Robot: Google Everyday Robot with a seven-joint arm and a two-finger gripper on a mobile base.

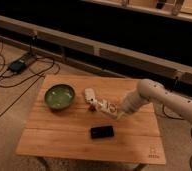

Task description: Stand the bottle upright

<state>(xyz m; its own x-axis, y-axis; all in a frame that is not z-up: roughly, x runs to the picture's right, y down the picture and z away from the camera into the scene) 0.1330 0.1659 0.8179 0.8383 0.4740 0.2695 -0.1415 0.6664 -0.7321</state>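
Bottle shows against the worktop, approx. mid-top, slightly right of centre. Long axis runs diag. in the camera view: far-left end (red mark there) down to near-right end. Can't tell which end has the cap.

Claw sits low at that near-right end, so the bottle lies up-left of the claw, roughly end-on to it. Can't tell for sure whether the claw fingers are clamped round the bottle. Single arm reaches in from the right edge.

Around:
- Small white item is just beyond the bottle's far end.
- Green bowl is further left.
- Black phone is toward the front edge, apart from the bottle.

My read: the claw may already have the bottle and be turning it, but can't tell for sure. If the bottle gets shoved up-left, the white item is the closest thing in the way. Bowl & phone look clear of the move.
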